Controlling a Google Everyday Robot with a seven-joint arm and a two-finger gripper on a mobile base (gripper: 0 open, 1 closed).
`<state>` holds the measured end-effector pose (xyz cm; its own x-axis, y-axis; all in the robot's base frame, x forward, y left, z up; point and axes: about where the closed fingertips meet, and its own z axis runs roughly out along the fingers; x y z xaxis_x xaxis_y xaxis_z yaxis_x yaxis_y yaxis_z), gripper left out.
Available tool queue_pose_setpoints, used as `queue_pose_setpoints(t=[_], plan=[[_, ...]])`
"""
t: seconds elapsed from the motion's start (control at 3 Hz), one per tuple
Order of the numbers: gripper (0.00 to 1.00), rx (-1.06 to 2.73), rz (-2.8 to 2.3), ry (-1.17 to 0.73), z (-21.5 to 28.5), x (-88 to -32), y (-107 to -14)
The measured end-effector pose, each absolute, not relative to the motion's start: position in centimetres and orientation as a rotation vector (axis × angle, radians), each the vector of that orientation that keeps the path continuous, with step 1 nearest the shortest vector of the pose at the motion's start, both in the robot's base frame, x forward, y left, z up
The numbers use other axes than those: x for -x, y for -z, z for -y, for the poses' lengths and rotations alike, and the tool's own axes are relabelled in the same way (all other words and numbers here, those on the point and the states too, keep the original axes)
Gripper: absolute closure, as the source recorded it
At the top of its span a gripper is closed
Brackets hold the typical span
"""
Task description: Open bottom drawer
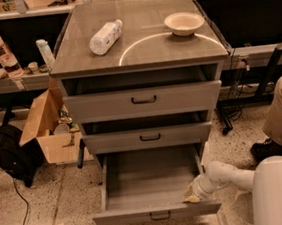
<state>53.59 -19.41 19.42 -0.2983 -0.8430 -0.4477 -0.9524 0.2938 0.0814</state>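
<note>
The bottom drawer stands pulled out, the hand at its front right corner.

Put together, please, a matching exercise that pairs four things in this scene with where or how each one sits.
Things:
1. bottom drawer
2. bottle
3. bowl
4. gripper

Places or states:
A. lying on its side on the left part of the cabinet top
B. pulled out toward the camera
C. low down, at the right front corner of an open drawer
D. standing upright on the right part of the cabinet top

Pairs: 1-B, 2-A, 3-D, 4-C
</note>
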Motion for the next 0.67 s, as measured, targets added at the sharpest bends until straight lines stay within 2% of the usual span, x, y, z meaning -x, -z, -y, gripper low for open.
queue_pose_setpoints(t=[0.33,0.67], plan=[[0.33,1.626,-2.248,-0.482,19.41,-53.59,-19.42],[0.1,1.626,-2.248,-0.482,19.41,-53.59,-19.41]])
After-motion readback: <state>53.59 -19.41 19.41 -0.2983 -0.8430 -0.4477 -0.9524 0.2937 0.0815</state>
